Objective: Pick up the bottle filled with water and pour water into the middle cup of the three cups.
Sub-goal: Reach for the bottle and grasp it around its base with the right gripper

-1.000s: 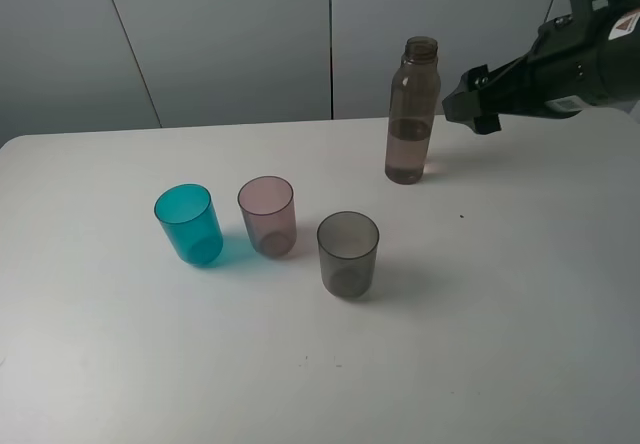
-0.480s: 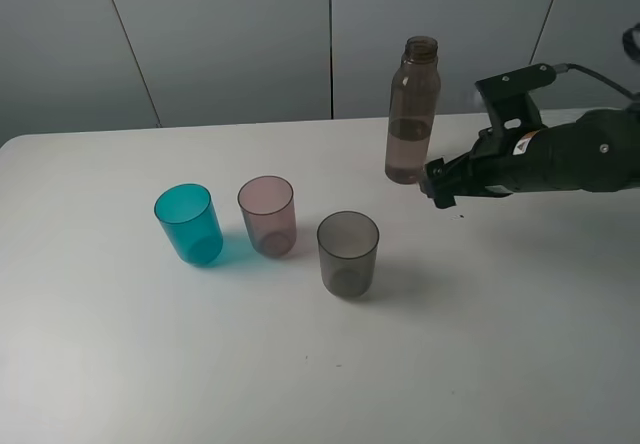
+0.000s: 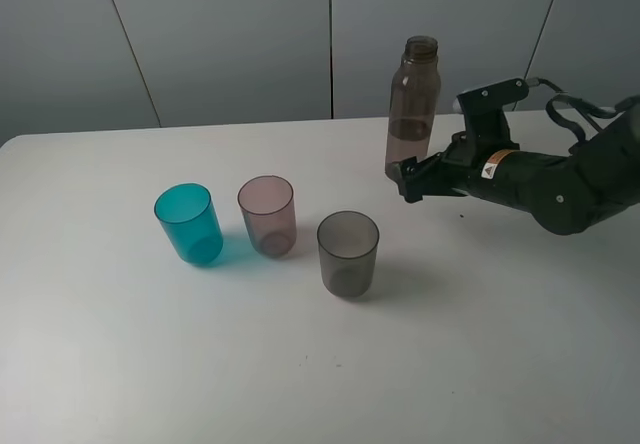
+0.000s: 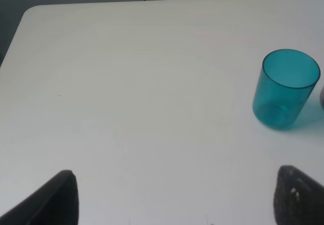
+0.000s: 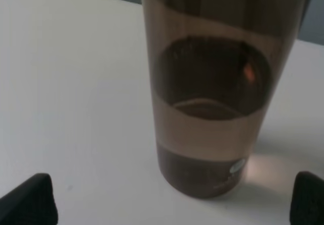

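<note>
Because the right pincer (image 3: 408, 180) is spread apart just before the bottle (image 3: 412, 114), the grasp seems pending: advance slightly, then clamp.

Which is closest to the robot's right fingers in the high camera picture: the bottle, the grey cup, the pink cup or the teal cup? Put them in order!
1. Bottle: right by the right fingers, behind the cups.
2. Grey cup: right end of the row.
3. Pink cup: middle of the row.
4. Teal cup: left end, farthest.
</note>
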`<action>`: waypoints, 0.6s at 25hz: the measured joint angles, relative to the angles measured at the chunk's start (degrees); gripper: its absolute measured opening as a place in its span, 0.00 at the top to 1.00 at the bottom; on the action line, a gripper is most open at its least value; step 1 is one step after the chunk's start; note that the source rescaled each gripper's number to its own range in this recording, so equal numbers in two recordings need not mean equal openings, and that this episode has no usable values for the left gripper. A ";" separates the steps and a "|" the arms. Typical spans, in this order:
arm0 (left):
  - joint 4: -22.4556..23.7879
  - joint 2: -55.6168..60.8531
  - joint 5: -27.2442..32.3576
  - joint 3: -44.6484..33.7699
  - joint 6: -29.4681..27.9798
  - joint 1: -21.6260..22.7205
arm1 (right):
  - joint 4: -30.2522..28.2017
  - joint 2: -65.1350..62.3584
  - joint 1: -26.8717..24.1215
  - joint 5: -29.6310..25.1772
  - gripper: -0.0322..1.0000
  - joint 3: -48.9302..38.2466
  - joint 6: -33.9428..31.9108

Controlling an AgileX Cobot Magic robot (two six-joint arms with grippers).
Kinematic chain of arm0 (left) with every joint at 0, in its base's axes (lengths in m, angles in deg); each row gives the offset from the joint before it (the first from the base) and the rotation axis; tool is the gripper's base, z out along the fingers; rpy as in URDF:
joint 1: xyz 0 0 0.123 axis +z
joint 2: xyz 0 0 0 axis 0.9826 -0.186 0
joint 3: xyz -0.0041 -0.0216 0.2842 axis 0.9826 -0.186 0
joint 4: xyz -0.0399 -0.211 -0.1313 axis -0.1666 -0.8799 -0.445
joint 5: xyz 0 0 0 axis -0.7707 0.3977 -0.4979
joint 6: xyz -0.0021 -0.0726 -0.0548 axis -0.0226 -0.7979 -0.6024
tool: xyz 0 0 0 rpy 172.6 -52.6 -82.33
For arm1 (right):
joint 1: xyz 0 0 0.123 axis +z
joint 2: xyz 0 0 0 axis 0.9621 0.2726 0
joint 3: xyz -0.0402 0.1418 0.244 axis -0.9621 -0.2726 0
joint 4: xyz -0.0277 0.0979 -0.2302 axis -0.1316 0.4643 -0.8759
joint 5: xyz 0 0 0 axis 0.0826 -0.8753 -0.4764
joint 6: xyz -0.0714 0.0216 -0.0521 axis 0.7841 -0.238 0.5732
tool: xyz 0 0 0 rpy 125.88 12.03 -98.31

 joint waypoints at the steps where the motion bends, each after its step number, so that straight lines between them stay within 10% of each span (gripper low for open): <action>1: 0.00 0.00 0.00 0.00 0.00 0.00 | 0.00 0.42 0.00 0.56 0.00 0.11 -0.11; 15: 0.00 0.00 0.00 0.00 0.00 0.00 | 0.00 5.96 0.00 2.27 0.00 7.90 0.62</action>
